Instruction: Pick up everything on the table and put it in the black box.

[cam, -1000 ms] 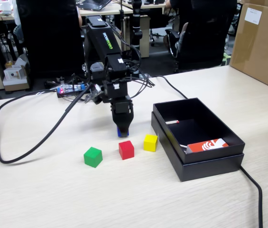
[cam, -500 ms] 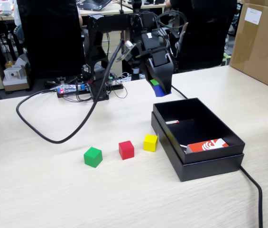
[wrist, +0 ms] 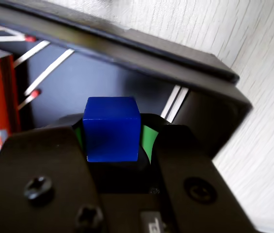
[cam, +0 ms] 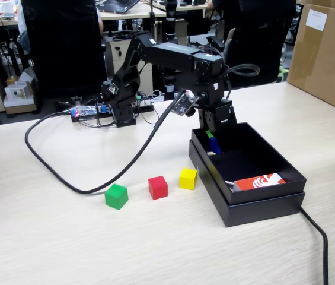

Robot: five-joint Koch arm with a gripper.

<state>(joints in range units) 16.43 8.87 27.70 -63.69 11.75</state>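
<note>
Lowered into matte black box (cam: 262, 205), pincer (cam: 213, 142) grips blue cube (wrist: 111, 128)

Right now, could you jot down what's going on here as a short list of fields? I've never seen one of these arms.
Arm: reaches over the black box
Gripper: jaws shut on the blue cube, held above the box's inside
Cubes on table: green cube, red cube, yellow cube, in a row left of the box in the fixed view
In box: red-and-white card, a few thin sticks
Cubes in box: none seen lying inside
</note>
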